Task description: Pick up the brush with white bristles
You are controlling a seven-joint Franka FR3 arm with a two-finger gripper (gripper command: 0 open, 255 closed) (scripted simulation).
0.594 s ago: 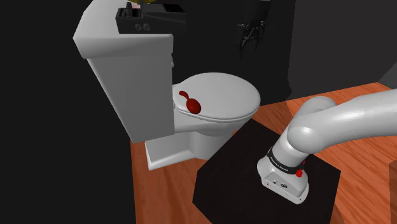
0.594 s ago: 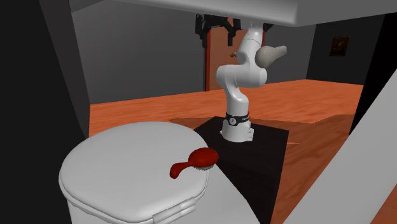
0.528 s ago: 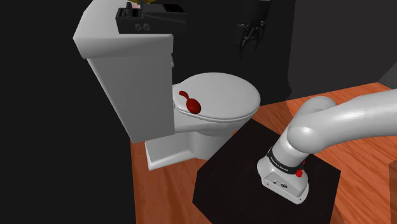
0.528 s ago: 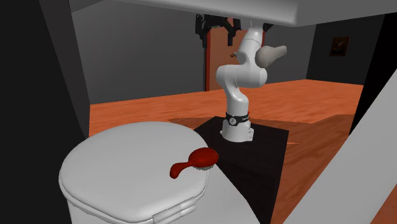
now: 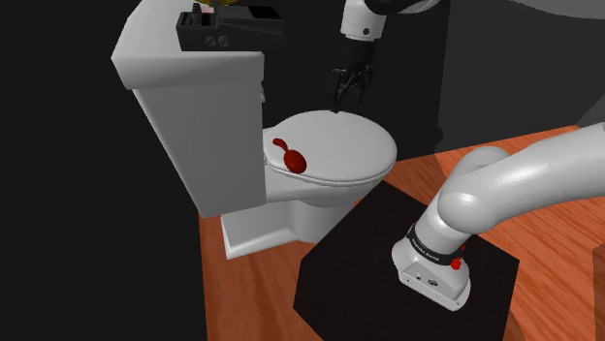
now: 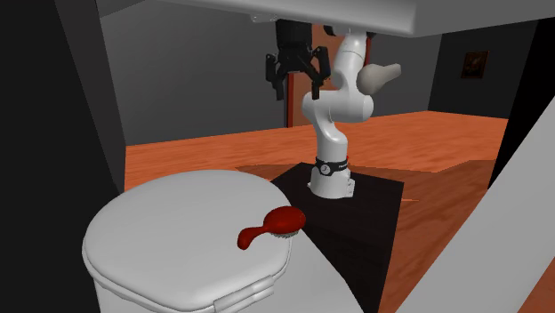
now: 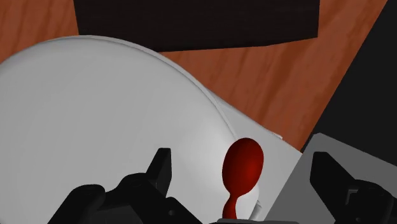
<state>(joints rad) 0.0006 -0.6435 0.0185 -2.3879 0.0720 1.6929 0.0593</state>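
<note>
A brush with a red back, a short red handle and pale bristles lies on the white closed toilet lid, near the tank side. The second exterior view shows the brush at the lid's right edge. My black gripper hangs open above the lid's far part, well above the brush and toward the shoulder view's right of it. Its fingers stand apart in the second exterior view. Looking along the gripper, the brush lies far below, between the two spread fingers, untouched.
The white tank rises beside the lid, with a black device on its top. My black stand sits on the orange wood floor close to the toilet bowl. Dark walls surround the toilet.
The gripper has come down from the top of both exterior views and moved toward the shoulder view's left, over the toilet lid. The brush has not moved.
</note>
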